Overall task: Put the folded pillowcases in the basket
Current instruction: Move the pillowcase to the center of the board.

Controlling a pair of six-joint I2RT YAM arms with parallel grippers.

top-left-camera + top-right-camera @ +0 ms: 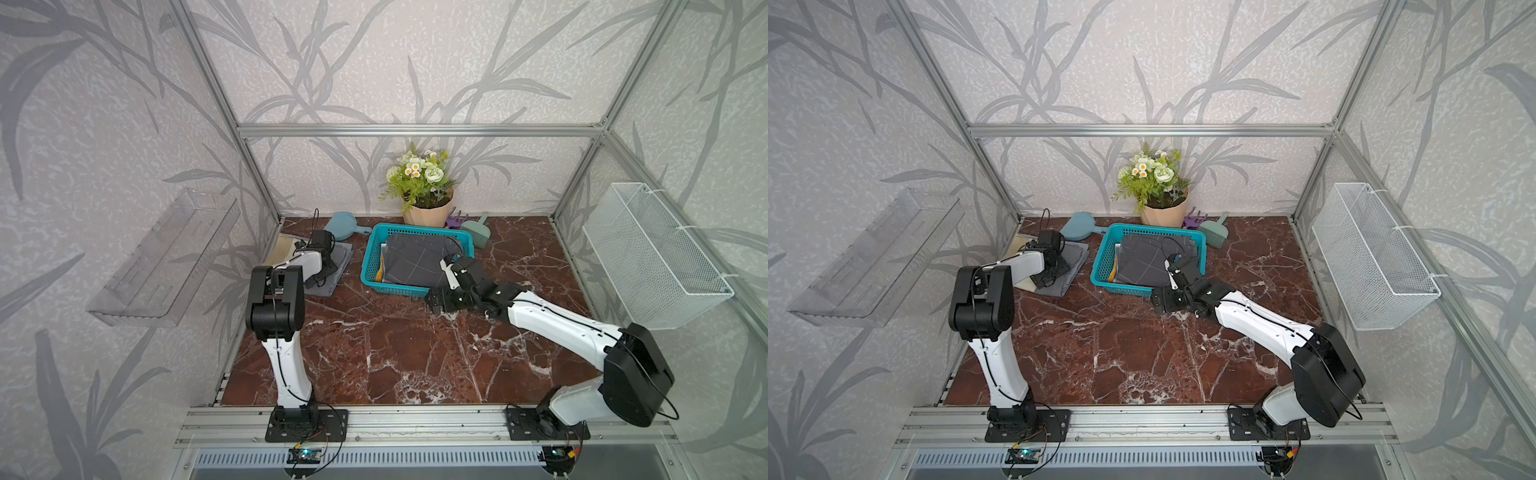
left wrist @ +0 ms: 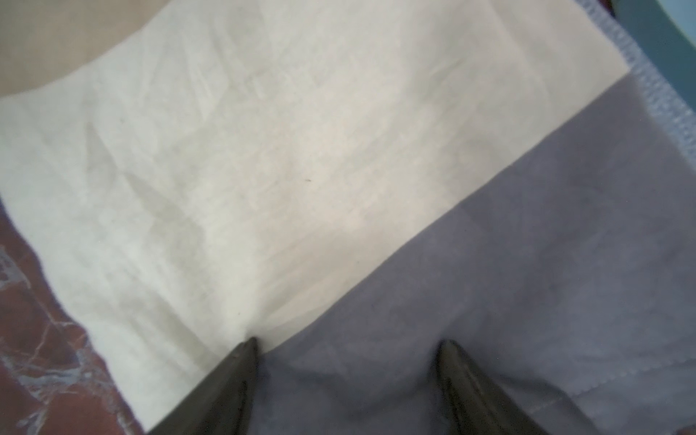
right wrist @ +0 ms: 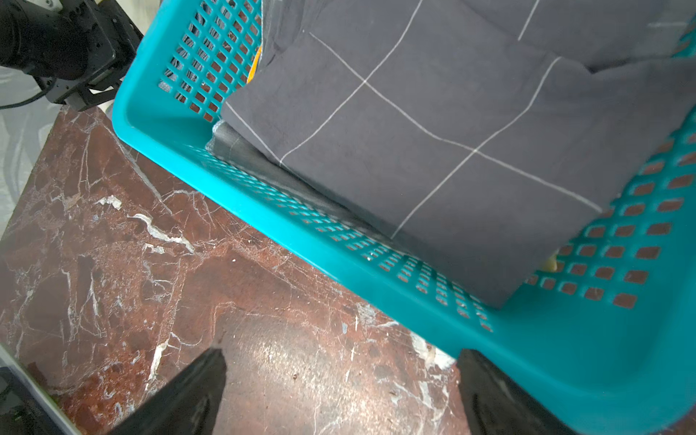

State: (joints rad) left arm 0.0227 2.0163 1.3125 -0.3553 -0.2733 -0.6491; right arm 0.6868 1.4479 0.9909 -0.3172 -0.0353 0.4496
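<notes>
much tucked away or cropped
in both top views the left arm [image 1: 305, 261] covers the left gripper [image 2: 350, 341] and most of the folded cloths [image 1: 338, 266] under it. the left wrist view is soft, its fingers [image 2: 233, 376] cut by the edge. the basket [image 3: 376, 278] runs off the right wrist view, and a yellow thing [image 3: 256, 64] under the checked cloth [image 3: 414, 132] shows only a sliver (cannot tell what). the purple item [image 1: 457, 219] by the flowerpot [image 1: 428, 214] is too small to tell.

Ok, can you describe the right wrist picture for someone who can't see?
A teal basket holds a folded dark grey pillowcase with thin white lines. The right gripper is open over the brown marble table beside it.
</notes>
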